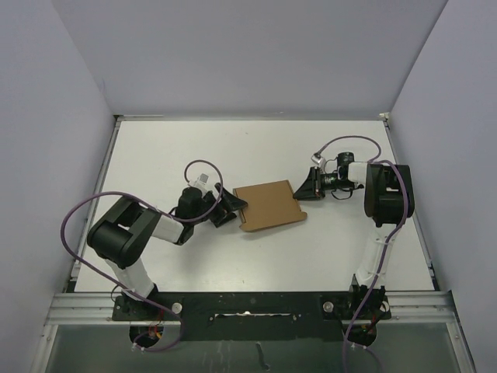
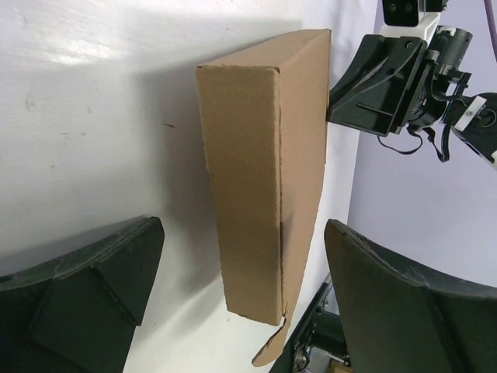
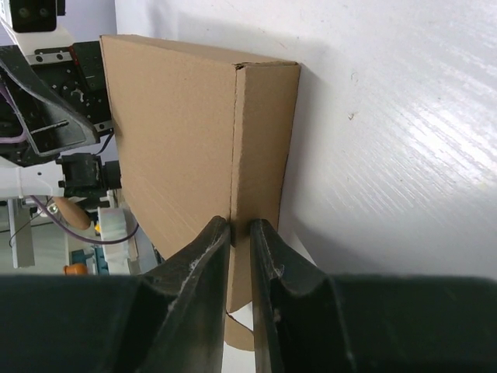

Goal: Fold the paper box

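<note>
The paper box [image 1: 269,205] lies with its lid down but its front flap not yet tucked in, in the middle of the white table, plain brown cardboard. My left gripper [image 1: 233,208] sits at its left end, open wide. In the left wrist view the paper box [image 2: 264,179] stands ahead of the two dark fingers [image 2: 85,287] and neither touches it. A wide loose flap [image 2: 273,351] sticks out along the box's near edge. My right gripper [image 1: 301,189] is at the box's right end. In the right wrist view this gripper [image 3: 241,227] is closed to a thin slit, its tips against the box [image 3: 178,132] at the crease between lid and side wall.
The table [image 1: 194,148] is boxed in by pale walls on the left, the back and the right. A metal rail [image 1: 248,303] with the arm bases runs along the near edge. Purple cables [image 1: 78,217] loop off both arms.
</note>
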